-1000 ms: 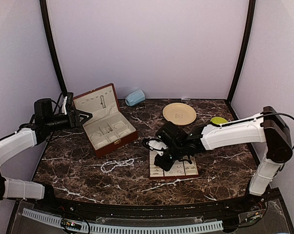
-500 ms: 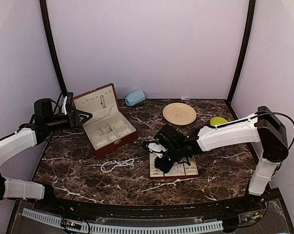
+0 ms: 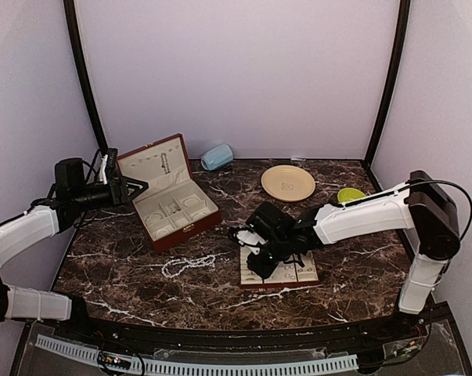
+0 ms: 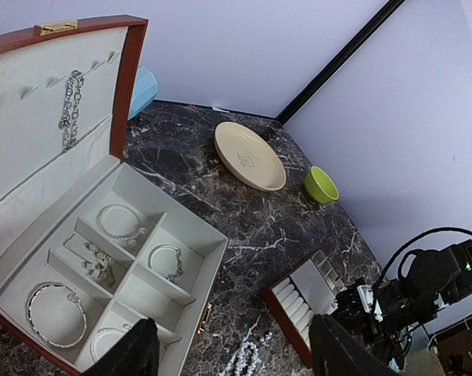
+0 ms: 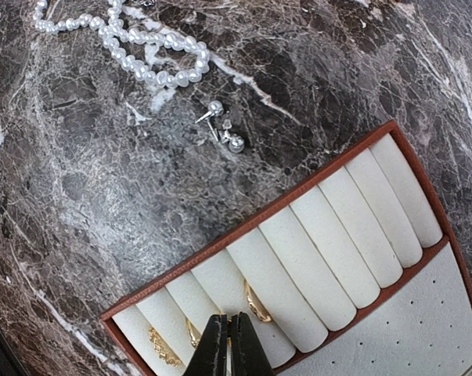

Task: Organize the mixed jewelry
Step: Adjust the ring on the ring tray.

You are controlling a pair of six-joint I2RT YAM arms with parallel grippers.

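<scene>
From above, the pearl strand (image 3: 187, 265) lies loose on the worktop (image 3: 118, 270) in front of the open box (image 3: 173, 207), with the right tool (image 3: 261, 264) low over the tray (image 3: 302, 274) and the left tool (image 3: 132, 188) beside the box lid. The left wrist view shows the left tool spread wide. The right wrist view shows the right tool pressed together over the tray's rolls, with rings (image 5: 257, 301) tucked between them and earrings (image 5: 224, 127) near the strand.

From above, the right gripper (image 3: 261, 265) covers the tray's (image 3: 302, 272) left end, and whatever sits in its slots is too small to tell. In the right wrist view the pearls (image 5: 181, 77) run off the top edge — the tray off the bottom. The left wrist view crops the box (image 4: 130, 78) at left.
</scene>
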